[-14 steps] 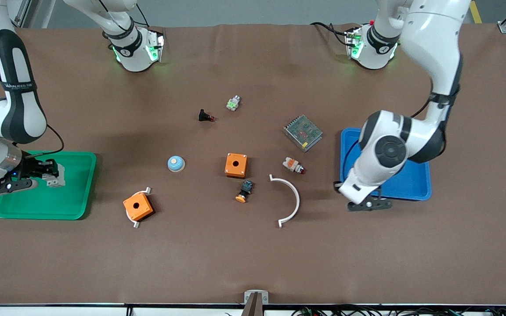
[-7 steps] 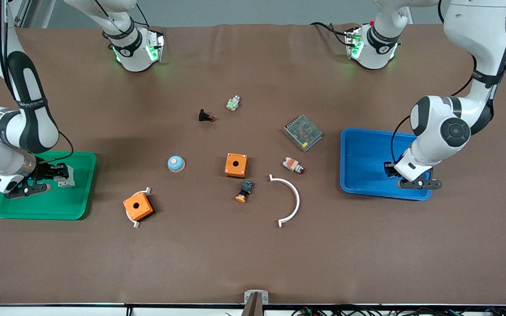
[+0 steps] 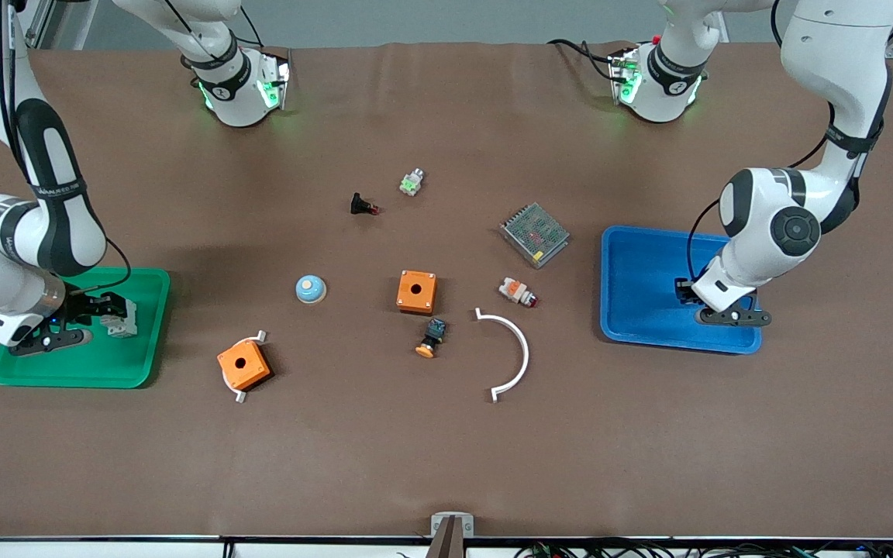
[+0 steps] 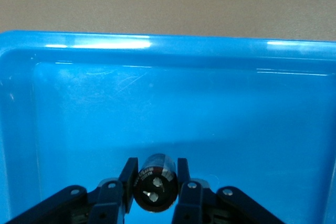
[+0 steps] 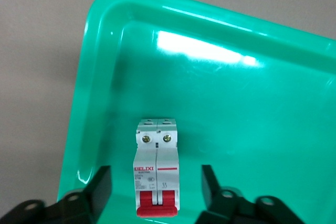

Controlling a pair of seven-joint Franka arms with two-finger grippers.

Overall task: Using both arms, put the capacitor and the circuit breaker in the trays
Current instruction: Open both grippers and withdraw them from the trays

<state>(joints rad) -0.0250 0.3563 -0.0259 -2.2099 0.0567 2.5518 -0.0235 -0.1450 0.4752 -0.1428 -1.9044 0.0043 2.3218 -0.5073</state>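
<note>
My left gripper [image 3: 685, 294] is low over the blue tray [image 3: 640, 279], at the tray's end toward the left arm. In the left wrist view it [image 4: 156, 169] is shut on the capacitor [image 4: 155, 182], a dark cylinder with a black end face and two silvery terminals, just above the tray floor [image 4: 157, 93]. My right gripper [image 3: 105, 314] is low over the green tray [image 3: 105, 364]. In the right wrist view it [image 5: 155, 174] is open, and the white circuit breaker [image 5: 156, 174] with red levers lies flat on the tray [image 5: 236, 108] between the fingers, apart from both. The breaker also shows in the front view [image 3: 124, 318].
Between the trays lie two orange boxes [image 3: 416, 291] [image 3: 243, 364], a white curved strip [image 3: 512, 353], a metal mesh unit [image 3: 535, 234], an orange-capped pushbutton [image 3: 431, 338], a white-orange part [image 3: 517, 292], a blue dome [image 3: 311, 289] and two small parts [image 3: 363, 205] [image 3: 412, 182].
My left gripper has moved from the blue tray's near edge to over its inside. My right gripper has come down and let go of the breaker in the green tray.
</note>
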